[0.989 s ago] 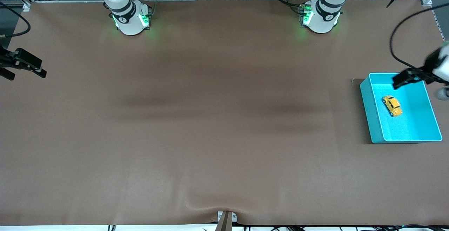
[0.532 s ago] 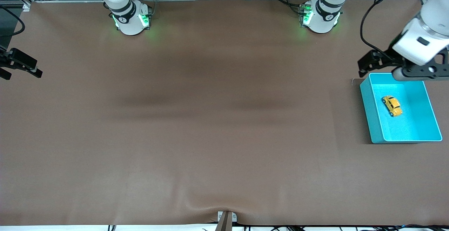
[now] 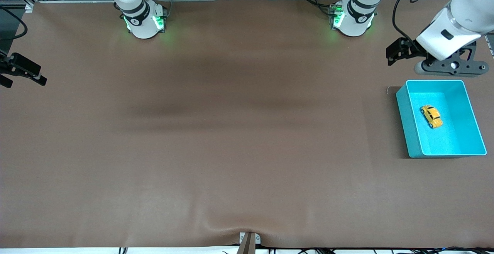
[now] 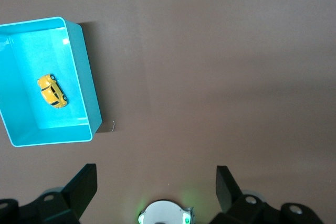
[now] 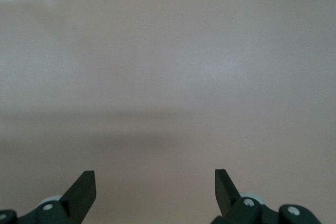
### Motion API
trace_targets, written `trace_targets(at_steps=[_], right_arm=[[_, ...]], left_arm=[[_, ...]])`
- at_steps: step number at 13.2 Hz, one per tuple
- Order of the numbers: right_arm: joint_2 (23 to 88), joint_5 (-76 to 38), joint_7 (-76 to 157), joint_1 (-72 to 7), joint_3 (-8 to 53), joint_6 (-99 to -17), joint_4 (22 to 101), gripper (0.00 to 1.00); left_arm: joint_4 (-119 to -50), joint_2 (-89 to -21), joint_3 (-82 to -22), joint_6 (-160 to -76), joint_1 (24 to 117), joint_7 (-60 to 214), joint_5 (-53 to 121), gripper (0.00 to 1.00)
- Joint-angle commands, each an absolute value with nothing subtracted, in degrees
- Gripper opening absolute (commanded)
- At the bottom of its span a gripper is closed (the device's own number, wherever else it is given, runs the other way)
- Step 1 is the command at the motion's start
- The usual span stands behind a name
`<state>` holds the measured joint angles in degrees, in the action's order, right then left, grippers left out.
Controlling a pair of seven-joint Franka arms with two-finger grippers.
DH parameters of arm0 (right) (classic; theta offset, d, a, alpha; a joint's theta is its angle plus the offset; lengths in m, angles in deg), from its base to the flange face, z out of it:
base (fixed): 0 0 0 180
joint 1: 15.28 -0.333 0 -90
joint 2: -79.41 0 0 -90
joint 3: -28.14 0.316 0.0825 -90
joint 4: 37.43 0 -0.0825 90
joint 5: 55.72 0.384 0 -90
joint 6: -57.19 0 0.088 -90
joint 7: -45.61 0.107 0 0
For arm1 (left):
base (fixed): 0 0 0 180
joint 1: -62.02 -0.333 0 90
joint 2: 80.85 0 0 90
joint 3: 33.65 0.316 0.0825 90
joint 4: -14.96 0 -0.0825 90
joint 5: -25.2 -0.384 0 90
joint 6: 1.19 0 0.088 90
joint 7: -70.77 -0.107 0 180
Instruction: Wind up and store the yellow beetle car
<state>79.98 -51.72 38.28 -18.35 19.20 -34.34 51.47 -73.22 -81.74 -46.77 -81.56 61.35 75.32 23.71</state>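
We find the small yellow-orange beetle-shaped toy car (image 3: 431,116) lying on the floor of the open turquoise plastic bin (image 3: 405,122), near the bin's middle and clear of all four walls. The bin sits on the brown table covering (image 3: 231,149) at the left arm's end, close to that edge.

The left gripper (image 3: 397,51) hangs over bare table just outside the bin wall that faces the robot bases, its fingers spread wide and empty. The right gripper (image 3: 23,74) waits at the right arm's end of the table, fingers likewise apart and holding nothing.

Handling, in our judgement: the car is light, rigid and hard-shelled, with a rounded glossy body likely to slip under a pinch across the roof. We judge the flat flanks, between the wheels, to be the sound place to take hold. The wheels will let it roll if nudged. It is far smaller than the finger spread, so the closing travel is long.

The left wrist view shows the car (image 4: 52,91) lying diagonally to the bin walls, together with the left fingers (image 4: 84,184); the front view confirms the angle and alone shows both arms. The right wrist view shows only its own fingers (image 5: 84,187) over bare table.
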Motion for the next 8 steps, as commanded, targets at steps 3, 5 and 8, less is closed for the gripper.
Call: trace_targets(at_steps=[3, 5, 8], right_arm=[[80.64, -50.98, 38.23, -18.09, 19.61, -33.78, 51.34, 1.00], [80.64, -50.98, 38.23, -18.09, 19.61, -33.69, 51.34, 1.00], [80.64, -51.06, 38.14, -18.18, 19.61, -33.60, 51.34, 1.00]], left_arm=[[-72.93, -82.61, -46.31, -80.56, 61.23, 73.76, 24.76, 1.00], [-72.93, -82.61, -46.22, -80.82, 61.23, 73.76, 24.67, 1.00], [-72.93, -82.52, -45.87, -81.78, 61.14, 73.76, 24.58, 1.00]])
